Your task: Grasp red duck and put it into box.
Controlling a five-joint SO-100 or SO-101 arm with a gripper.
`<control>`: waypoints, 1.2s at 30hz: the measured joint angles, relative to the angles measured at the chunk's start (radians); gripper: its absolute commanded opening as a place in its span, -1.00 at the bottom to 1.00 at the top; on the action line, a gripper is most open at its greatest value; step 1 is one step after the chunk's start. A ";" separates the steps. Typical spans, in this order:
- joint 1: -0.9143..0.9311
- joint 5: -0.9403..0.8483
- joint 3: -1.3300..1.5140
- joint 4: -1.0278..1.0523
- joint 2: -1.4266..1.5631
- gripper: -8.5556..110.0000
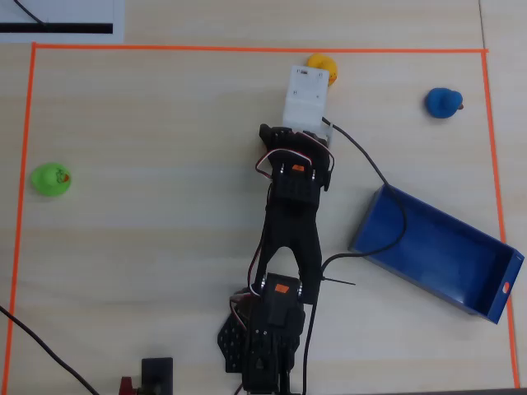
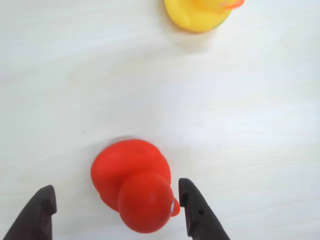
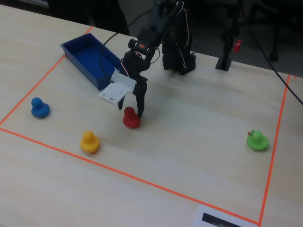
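The red duck (image 2: pixel 131 184) sits on the table between my open gripper's (image 2: pixel 116 190) two black fingers; the right finger (image 2: pixel 192 205) is almost at its beak, the left finger (image 2: pixel 40 210) stands apart from it. In the fixed view the gripper (image 3: pixel 130 111) points down over the red duck (image 3: pixel 131 118). In the overhead view the duck is hidden under the white wrist camera housing (image 1: pixel 305 95). The blue box (image 1: pixel 436 247) lies empty to the right of the arm in the overhead view, and at the back left in the fixed view (image 3: pixel 92 56).
A yellow duck (image 2: pixel 197 12) sits just beyond the red one, also in the overhead view (image 1: pixel 321 66). A blue duck (image 1: pixel 443 102) is at the top right and a green duck (image 1: pixel 51 178) at the left. Orange tape (image 1: pixel 247 49) frames the workspace.
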 measured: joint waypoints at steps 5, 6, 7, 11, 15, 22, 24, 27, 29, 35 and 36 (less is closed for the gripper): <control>0.012 -0.023 0.057 -0.002 -0.011 -0.33; 0.021 -0.023 0.063 -0.008 -0.015 -0.33; 0.029 -0.031 0.066 -0.017 -0.023 -0.33; 0.049 -0.049 0.067 -0.052 -0.049 -0.34; 0.054 -0.049 0.060 -0.066 -0.075 -0.37; 0.058 -0.049 0.035 -0.067 -0.089 -0.85; 0.058 -0.049 0.034 -0.067 -0.089 -0.85; 0.058 -0.049 0.034 -0.069 -0.089 -0.85; 0.061 -0.049 0.034 -0.071 -0.089 -0.85; 0.091 -0.069 0.048 -0.071 -0.069 -0.85; 0.098 -0.071 0.052 -0.071 -0.057 -0.85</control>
